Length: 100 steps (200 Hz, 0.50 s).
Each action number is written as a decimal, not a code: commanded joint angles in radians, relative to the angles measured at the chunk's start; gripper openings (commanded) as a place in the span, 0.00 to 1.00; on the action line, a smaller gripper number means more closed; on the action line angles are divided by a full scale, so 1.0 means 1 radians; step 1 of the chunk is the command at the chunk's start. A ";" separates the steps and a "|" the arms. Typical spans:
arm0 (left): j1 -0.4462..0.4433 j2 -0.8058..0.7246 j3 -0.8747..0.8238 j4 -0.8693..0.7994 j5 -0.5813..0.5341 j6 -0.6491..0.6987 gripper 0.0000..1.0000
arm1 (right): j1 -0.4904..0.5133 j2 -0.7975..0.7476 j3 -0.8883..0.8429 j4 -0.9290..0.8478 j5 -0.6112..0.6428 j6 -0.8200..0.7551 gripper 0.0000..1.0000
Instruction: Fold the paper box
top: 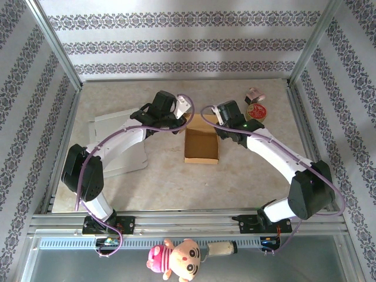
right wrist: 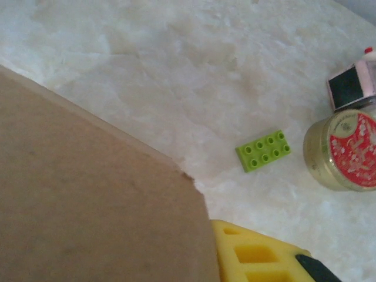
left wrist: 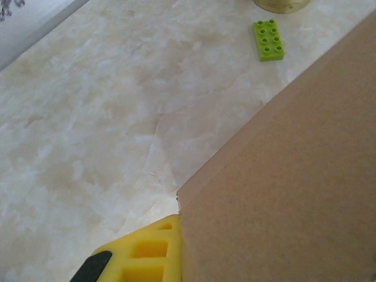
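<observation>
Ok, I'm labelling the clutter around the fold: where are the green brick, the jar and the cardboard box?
green brick (right wrist: 264, 150): right wrist view, studded top face.
jar (right wrist: 351, 147): right wrist view, red lid label.
cardboard box (top: 201, 148): top external view, inside floor.

The box sits at the middle of the table. A flat sheet lies to its left, partly under the left arm. The left gripper is at the box's far left corner and the right gripper at its far right corner. In each wrist view, a box flap lies against that gripper's finger. A jar stands to the right of the box and farther back, with a small toy just behind it. A brick lies on the table between the flap and the jar, apart from both. A doll lies nearest, before the rail holding the arm bases.
</observation>
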 commanded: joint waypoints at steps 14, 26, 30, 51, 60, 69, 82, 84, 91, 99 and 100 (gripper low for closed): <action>-0.032 -0.020 0.017 0.065 -0.026 -0.332 0.06 | -0.016 0.025 0.008 0.023 -0.093 0.241 0.20; -0.034 -0.017 0.017 0.083 -0.036 -0.427 0.10 | -0.018 0.025 0.000 0.048 -0.116 0.305 0.17; -0.034 -0.015 0.017 0.089 -0.033 -0.449 0.11 | -0.019 0.024 0.000 0.058 -0.123 0.325 0.16; -0.041 -0.011 0.013 0.128 -0.011 -0.533 0.11 | -0.022 0.020 -0.014 0.108 -0.136 0.455 0.09; -0.046 -0.010 0.012 0.137 -0.020 -0.558 0.11 | -0.025 0.026 -0.012 0.119 -0.153 0.505 0.06; -0.052 -0.009 0.009 0.147 -0.033 -0.584 0.11 | -0.025 0.035 -0.014 0.128 -0.167 0.553 0.05; -0.061 -0.010 -0.005 0.178 -0.036 -0.622 0.11 | -0.023 0.047 -0.022 0.144 -0.181 0.601 0.04; -0.062 -0.010 -0.009 0.183 -0.036 -0.626 0.11 | -0.023 0.048 -0.024 0.147 -0.183 0.603 0.04; -0.067 -0.013 -0.022 0.199 -0.042 -0.638 0.12 | -0.022 0.053 -0.037 0.161 -0.188 0.611 0.04; -0.072 -0.019 -0.039 0.218 -0.052 -0.649 0.13 | -0.022 0.056 -0.051 0.171 -0.184 0.616 0.04; -0.073 -0.020 -0.041 0.220 -0.053 -0.651 0.13 | -0.022 0.056 -0.052 0.173 -0.184 0.617 0.04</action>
